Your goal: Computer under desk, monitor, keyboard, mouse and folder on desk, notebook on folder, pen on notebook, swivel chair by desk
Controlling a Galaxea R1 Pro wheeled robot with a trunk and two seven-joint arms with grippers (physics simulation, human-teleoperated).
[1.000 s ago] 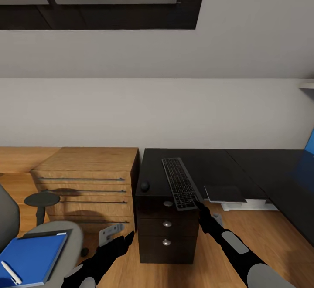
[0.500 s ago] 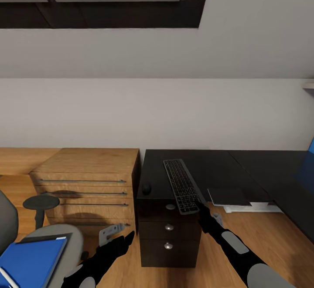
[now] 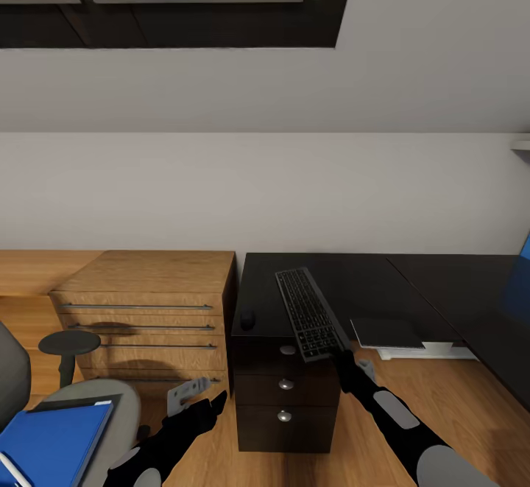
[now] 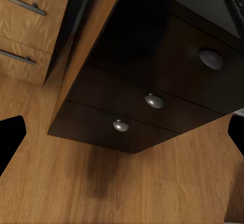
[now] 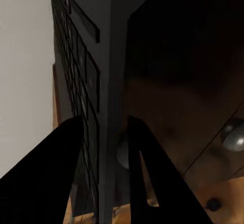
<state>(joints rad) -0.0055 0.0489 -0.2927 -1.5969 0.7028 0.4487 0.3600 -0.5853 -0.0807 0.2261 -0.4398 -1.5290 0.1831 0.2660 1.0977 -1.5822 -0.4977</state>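
Observation:
The keyboard (image 3: 309, 312) lies lengthwise on the black desk (image 3: 368, 277), its near end jutting past the front edge above the drawer unit (image 3: 283, 398). My right gripper (image 3: 341, 355) is at that near end. In the right wrist view its fingers (image 5: 61, 168) sit on either side of the keyboard (image 5: 96, 112), shut on it. The mouse (image 3: 246, 318) rests left of the keyboard. My left gripper (image 3: 215, 401) hangs open in front of the drawers (image 4: 152, 99). The grey swivel chair (image 3: 110, 398) at lower left carries a blue folder (image 3: 51, 443) with the pen (image 3: 10, 467) on it.
A light wooden drawer chest (image 3: 147, 303) stands against the desk's left side. A dark flat slab (image 3: 386, 331) over a white piece (image 3: 423, 351) sits by the desk's inner corner. A blue panel (image 3: 519, 273) is at far right. Wooden floor (image 3: 442, 391) lies open under my right arm.
The view shifted slightly a second ago and has since held still. The keyboard's near end has stayed where it was, at my right gripper. The left arm has stayed put.

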